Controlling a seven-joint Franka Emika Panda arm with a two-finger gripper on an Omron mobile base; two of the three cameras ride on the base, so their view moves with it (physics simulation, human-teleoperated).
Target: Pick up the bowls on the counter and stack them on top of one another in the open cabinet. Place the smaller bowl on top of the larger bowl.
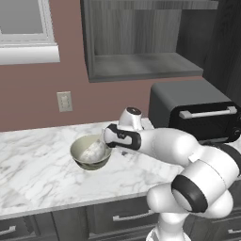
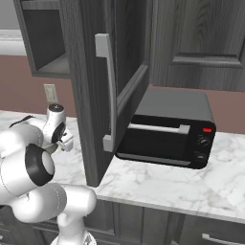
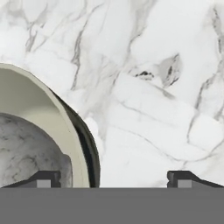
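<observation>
Two bowls sit nested on the counter (image 1: 42, 155), the small bowl (image 1: 93, 151) inside the large bowl (image 1: 89, 154), around the middle of its depth. Spread wide, the pincer (image 3: 113, 178) straddles the large bowl's rim, grasping nothing. Cabinet shelf (image 1: 146, 66) awaits both.

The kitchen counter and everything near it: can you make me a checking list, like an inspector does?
Surface: white marble counter, above dark drawers.
Job's things: larger bowl on the counter, with the smaller bowl sitting inside it; open cabinet shelf has no bowls yet.
Clutter: black toaster oven on the counter.
Hand: hand open, holding nothing, one fingertip over the larger bowl's inside, the other outside its rim.
Cables: nothing seen.
Surroundings: reddish wall, wall outlet, window sill, open cabinet door hanging beside the toaster oven.
</observation>
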